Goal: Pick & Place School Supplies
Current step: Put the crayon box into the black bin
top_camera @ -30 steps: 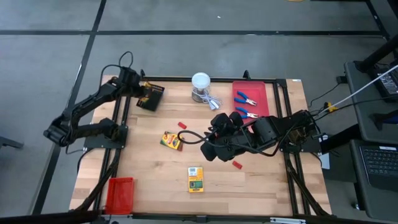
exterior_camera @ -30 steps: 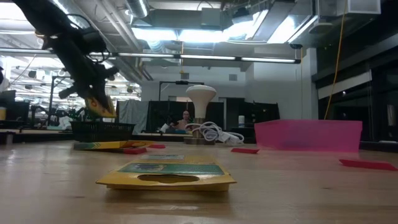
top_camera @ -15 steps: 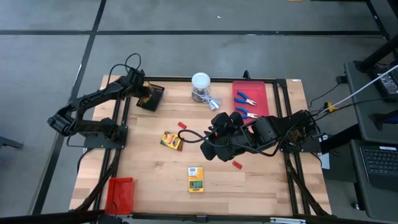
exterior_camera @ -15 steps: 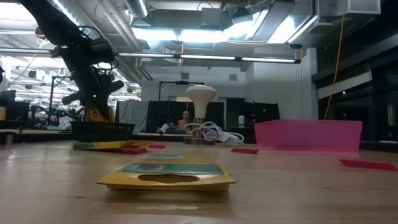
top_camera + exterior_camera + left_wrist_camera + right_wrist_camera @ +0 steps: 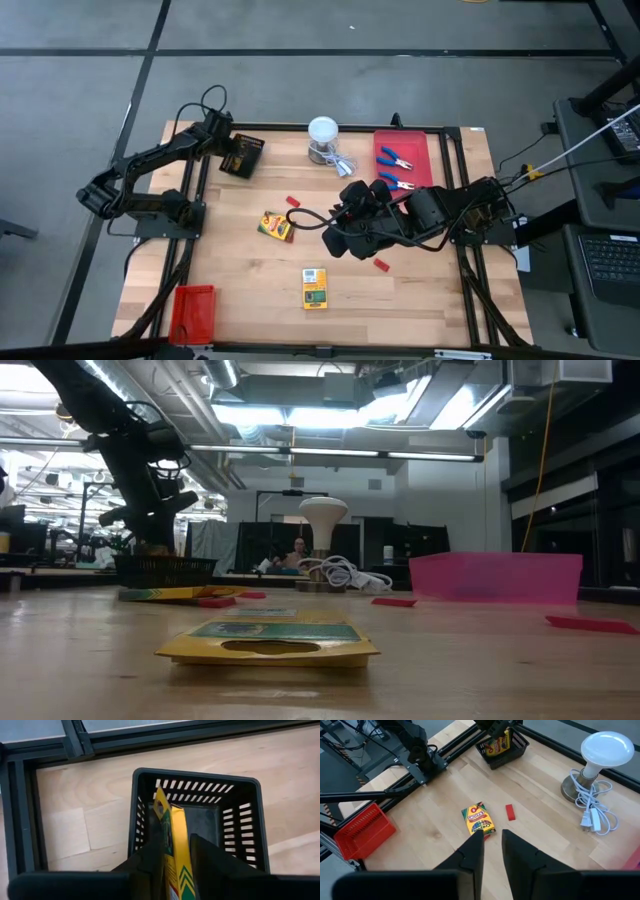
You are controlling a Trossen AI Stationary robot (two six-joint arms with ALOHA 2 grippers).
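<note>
My left gripper [image 5: 176, 840] hangs over the black mesh basket [image 5: 200, 773] at the table's far left, open. A yellow crayon box [image 5: 172, 820] stands on edge inside the basket, between the fingers and tilted. High over the table's middle, my right gripper [image 5: 492, 842] is open by a narrow gap with nothing in it. Below it a second crayon box [image 5: 275, 226] lies flat on the wood. A third crayon box [image 5: 315, 288] lies flat nearer the front edge. Two blue-handled pliers [image 5: 398, 158] lie in the pink tray [image 5: 436, 150]. Red blocks [image 5: 293, 201] lie loose. My left gripper's fingers [image 5: 150, 855] stand close on either side of the crayon box's broad faces, coming from above and slanting down. Whether they touch it, I cannot tell. The box's lower end is hidden inside the basket.
A white round-topped lamp [image 5: 322, 135] with a coiled cord stands at the far middle. A red basket [image 5: 193, 310] sits at the near left corner. Another red block [image 5: 381, 265] lies under the right arm. Black rails run along both table sides.
My left gripper went down toward the black basket with the crayon box, then kept still. The box then sank lower into the basket, still between its fingers, and barely shows above the basket wall in the low view.
</note>
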